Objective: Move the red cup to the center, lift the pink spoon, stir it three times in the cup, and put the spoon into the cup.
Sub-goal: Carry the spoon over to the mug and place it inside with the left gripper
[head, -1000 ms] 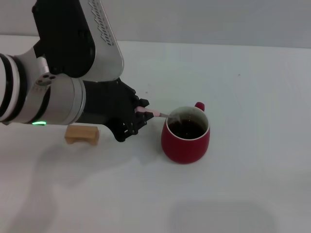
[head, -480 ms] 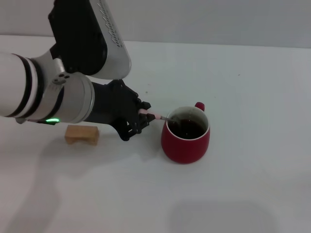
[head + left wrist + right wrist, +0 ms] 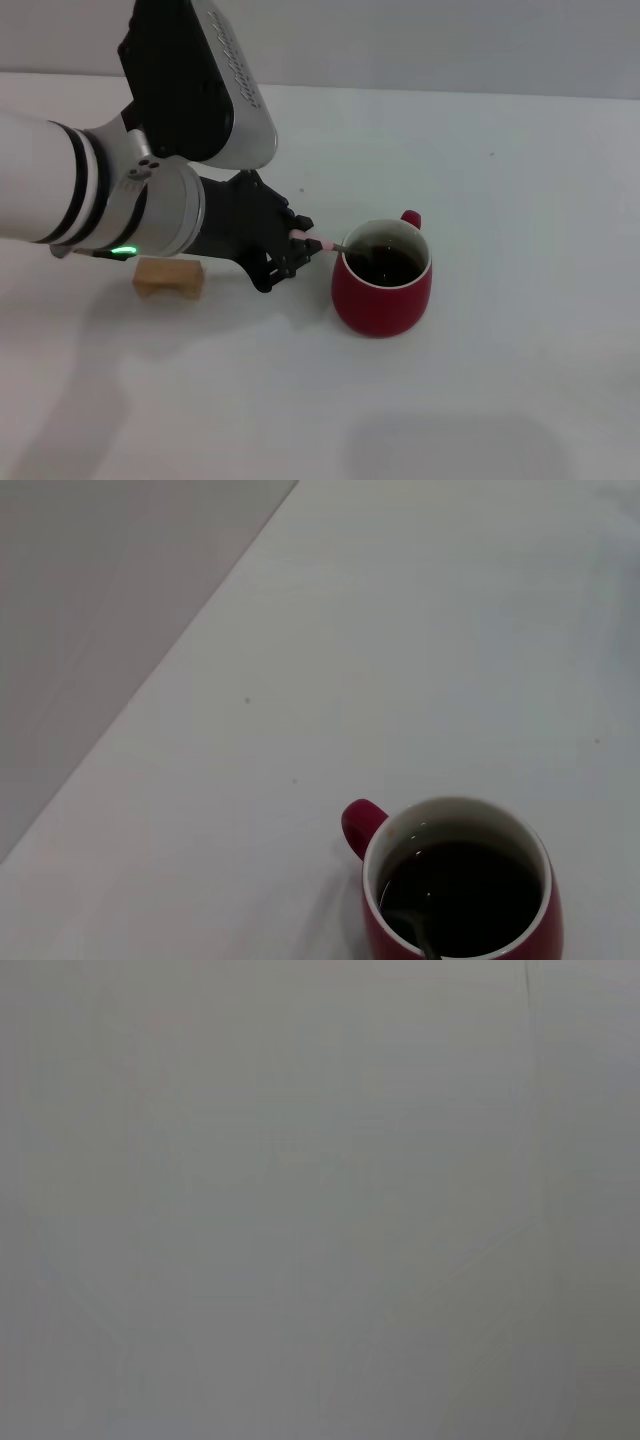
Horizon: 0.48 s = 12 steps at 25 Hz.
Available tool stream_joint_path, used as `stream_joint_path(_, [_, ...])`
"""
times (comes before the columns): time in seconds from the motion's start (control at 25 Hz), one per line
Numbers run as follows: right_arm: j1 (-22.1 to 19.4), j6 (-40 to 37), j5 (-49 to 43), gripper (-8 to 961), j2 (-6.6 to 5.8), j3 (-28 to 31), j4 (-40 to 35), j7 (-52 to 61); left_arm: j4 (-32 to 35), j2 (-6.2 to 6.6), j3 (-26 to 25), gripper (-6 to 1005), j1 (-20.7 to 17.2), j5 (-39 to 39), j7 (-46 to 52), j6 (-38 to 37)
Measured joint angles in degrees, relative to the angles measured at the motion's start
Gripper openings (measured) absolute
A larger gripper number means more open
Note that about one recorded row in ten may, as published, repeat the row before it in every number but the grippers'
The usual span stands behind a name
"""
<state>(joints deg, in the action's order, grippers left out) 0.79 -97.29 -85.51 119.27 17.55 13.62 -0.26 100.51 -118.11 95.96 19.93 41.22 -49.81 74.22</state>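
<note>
Holding the slim pink-handled metal spoon (image 3: 322, 240) clamped in our left end effector (image 3: 292, 243), bowl dipped in the rounded dark red ceramic cup (image 3: 383, 278) mid-bench. Spoon's long axis slants from end effector down toward the cup, rightward. Right end effector not seen.

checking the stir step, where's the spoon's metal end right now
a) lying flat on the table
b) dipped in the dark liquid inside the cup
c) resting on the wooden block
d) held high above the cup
b: the left gripper holds the pink spoon by its handle, and the wrist view shows its metal end down in the red cup.
</note>
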Motion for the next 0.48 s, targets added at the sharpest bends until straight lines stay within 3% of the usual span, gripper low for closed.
stream_joint_path(0.48, [-0.02,-0.09,-0.09,0,0.00,-0.13,0.00,0.00,-1.66,-0.16,3.88,183,1.03,0.28,-0.03,-2.79])
